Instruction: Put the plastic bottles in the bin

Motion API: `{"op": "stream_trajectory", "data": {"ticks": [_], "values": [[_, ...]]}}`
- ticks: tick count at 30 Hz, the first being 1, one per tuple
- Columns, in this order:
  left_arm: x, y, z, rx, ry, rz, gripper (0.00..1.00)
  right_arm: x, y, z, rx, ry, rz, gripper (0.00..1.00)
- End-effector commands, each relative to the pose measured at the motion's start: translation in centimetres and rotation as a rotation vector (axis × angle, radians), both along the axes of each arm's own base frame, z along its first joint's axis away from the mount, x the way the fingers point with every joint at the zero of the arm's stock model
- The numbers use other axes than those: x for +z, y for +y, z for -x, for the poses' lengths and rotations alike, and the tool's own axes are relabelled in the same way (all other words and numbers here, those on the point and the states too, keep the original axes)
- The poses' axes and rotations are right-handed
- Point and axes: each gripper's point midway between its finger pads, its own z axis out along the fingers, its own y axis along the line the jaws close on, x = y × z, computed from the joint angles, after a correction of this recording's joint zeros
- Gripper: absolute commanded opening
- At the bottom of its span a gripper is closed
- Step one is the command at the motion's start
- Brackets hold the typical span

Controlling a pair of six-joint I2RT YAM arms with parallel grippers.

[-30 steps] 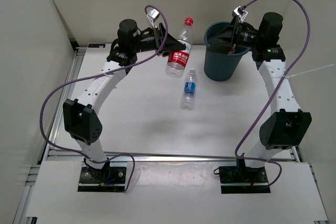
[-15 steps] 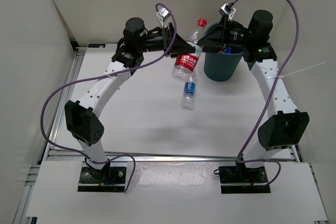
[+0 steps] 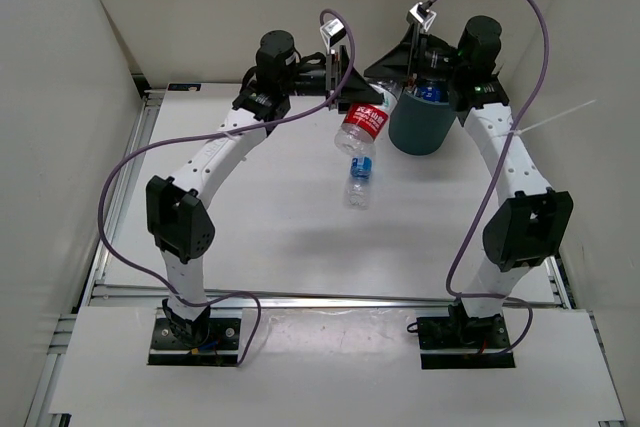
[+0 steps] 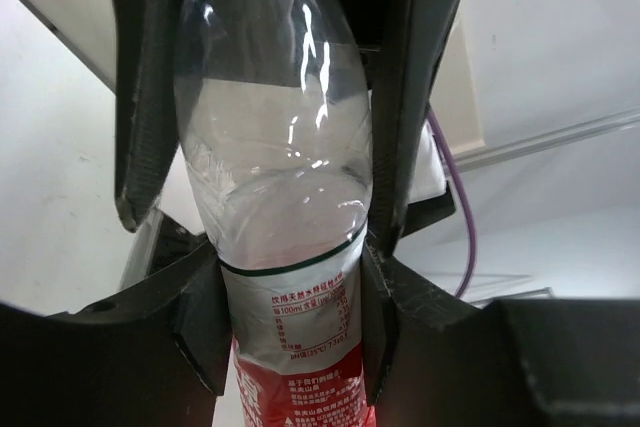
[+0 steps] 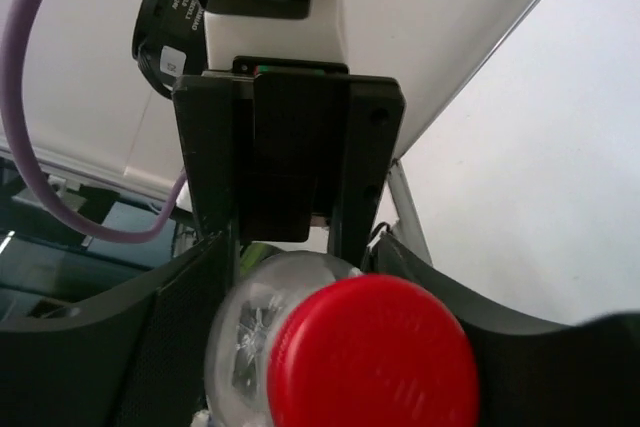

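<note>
A clear plastic bottle with a red label hangs tilted in the air just left of the bin, a dark teal bucket. My left gripper is shut on its labelled body. Its red cap lies between the fingers of my right gripper, which flank the neck and shoulder; whether they touch is unclear. A second bottle with a blue label lies on the table below. Something blue shows inside the bin.
White walls close in the table at the back and on both sides. Purple cables loop from both arms. A metal rail runs along the near edge of the table.
My left arm carried the red-label bottle right and tilted its cap toward the bin. My right gripper swung left from over the bin onto the cap end, and its jaws narrowed.
</note>
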Motion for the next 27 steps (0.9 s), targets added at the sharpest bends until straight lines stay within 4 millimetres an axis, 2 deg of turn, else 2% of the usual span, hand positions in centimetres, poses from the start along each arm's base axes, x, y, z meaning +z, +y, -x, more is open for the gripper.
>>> {"op": "stream_trajectory", "data": {"ticks": [1,2,3,6,7,8,10,11,12,14,15,22,24,26,27], "values": [[2.5,0.6,1.8,-0.044,-0.049,0.033,0.1,2.4,0.8,0.8,0.022,-0.092,-0.028,0.63],[2.2,0.5,1.8,-0.044,-0.041,0.028,0.11,2.4,0.8,0.8,0.022,-0.092,-0.028,0.58],[1.9,0.5,1.7,-0.044,-0.033,0.024,0.13,2.0,0.8,0.7,0.022,-0.08,-0.026,0.44],[2.0,0.5,1.7,-0.034,-0.032,0.025,0.2,1.7,0.8,1.0,0.022,-0.049,-0.02,0.24],[2.0,0.5,1.7,-0.034,-0.032,0.025,0.25,1.6,0.8,0.9,0.021,-0.05,-0.016,0.14],[2.0,0.5,1.5,-0.023,-0.031,0.026,0.28,2.2,0.7,1.1,0.021,-0.058,-0.018,0.12],[1.6,0.3,1.1,-0.014,-0.023,0.023,0.4,2.0,0.4,0.7,0.01,-0.057,-0.003,0.05],[1.6,0.3,1.1,-0.014,-0.023,0.023,0.54,2.1,0.4,0.6,0.0,-0.058,0.001,0.04],[1.6,0.2,1.0,-0.014,-0.015,0.023,0.62,2.1,0.0,0.2,-0.011,-0.043,0.01,0.0],[1.7,0.1,0.8,-0.005,-0.014,0.024,0.77,2.2,-0.4,0.0,-0.022,-0.054,0.016,0.0],[1.7,0.1,0.8,-0.005,-0.014,0.024,1.0,2.1,-0.9,-0.5,-0.045,-0.045,0.017,0.0],[1.0,1.0,-0.9,0.05,0.004,0.017,1.0,2.0,-3.3,-1.8,-0.111,-0.011,0.023,0.0],[0.5,2.4,-1.9,0.087,0.018,0.009,1.0,2.5,-5.1,-3.4,-0.182,-0.027,0.028,0.0],[1.2,4.0,-2.0,0.119,-0.02,0.014,1.0,1.9,-8.1,-6.1,-0.288,0.02,0.043,0.0],[1.0,5.3,-2.7,0.153,-0.02,0.007,1.0,1.9,-9.3,-7.3,-0.332,0.022,0.047,0.0]]}}
